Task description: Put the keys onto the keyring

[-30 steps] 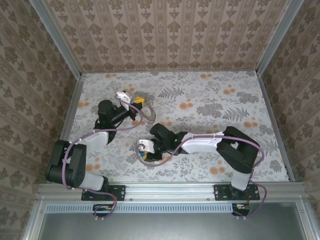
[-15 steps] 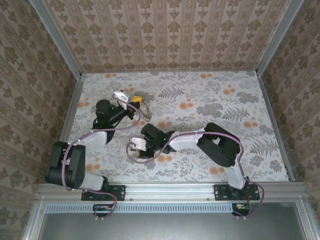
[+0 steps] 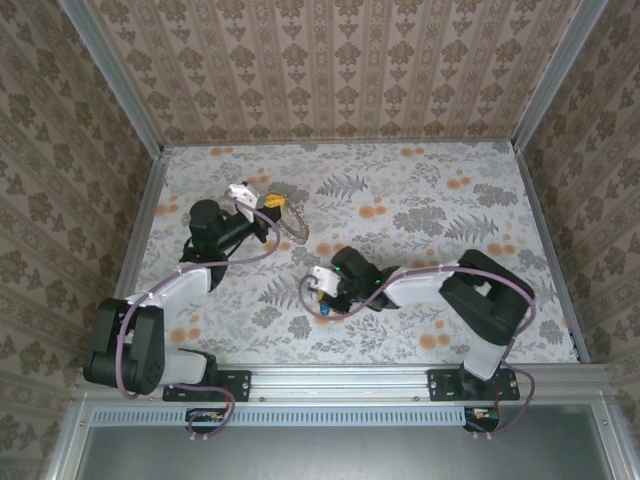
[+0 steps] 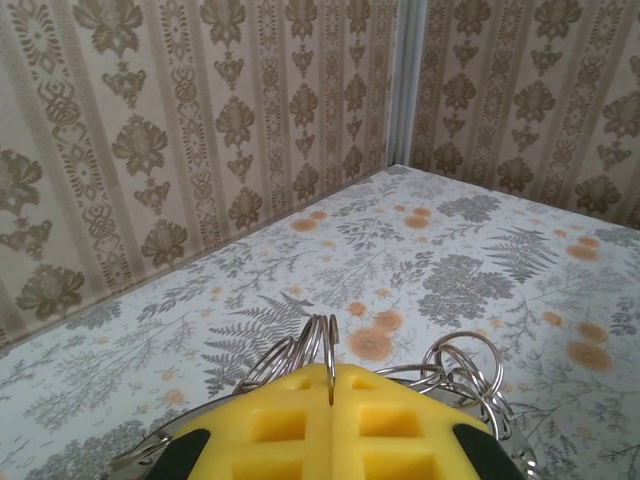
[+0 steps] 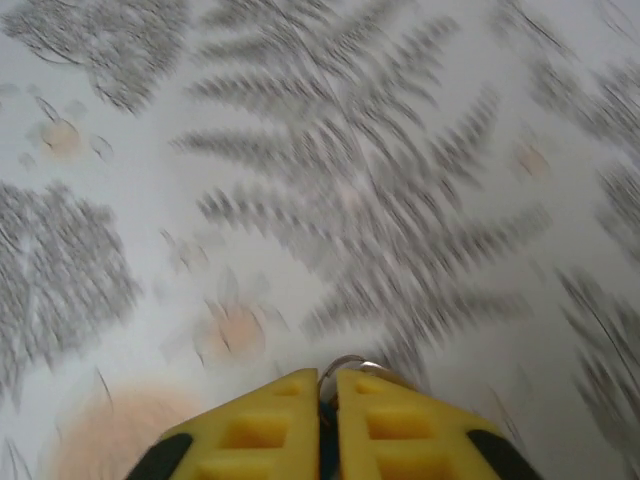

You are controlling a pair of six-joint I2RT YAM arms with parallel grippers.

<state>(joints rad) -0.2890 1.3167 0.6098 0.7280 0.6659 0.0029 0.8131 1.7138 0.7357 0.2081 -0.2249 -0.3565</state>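
Nearest the arm bases, low and centre in the top view, the right end effector (image 3: 325, 300) hangs low over the fern-patterned desk (image 3: 450, 190). Its yellow pads are closed, and a blue key (image 3: 328, 312) shows at their tip. In the right wrist view the right end effector (image 5: 327, 378) sits at the bottom edge. A sliver of blue shows in the seam between the pads, and a small curve of bright metal (image 5: 350, 363) pokes out past them. The desk (image 5: 350, 150) beyond is blurred.

Farther back, in the upper left of the top view, the left end effector (image 3: 275, 205) is closed on the keyring (image 3: 297, 228), which trails to its right over the desk. The left wrist view shows the left end effector (image 4: 331, 372) with its pads pressed together on the keyring (image 4: 318, 340), whose thin silvery wire stands up out of the seam. A cluster of smaller rings (image 4: 465, 368) hangs just to the right. Behind them the desk (image 4: 450, 230) runs to the patterned walls (image 4: 200, 120).
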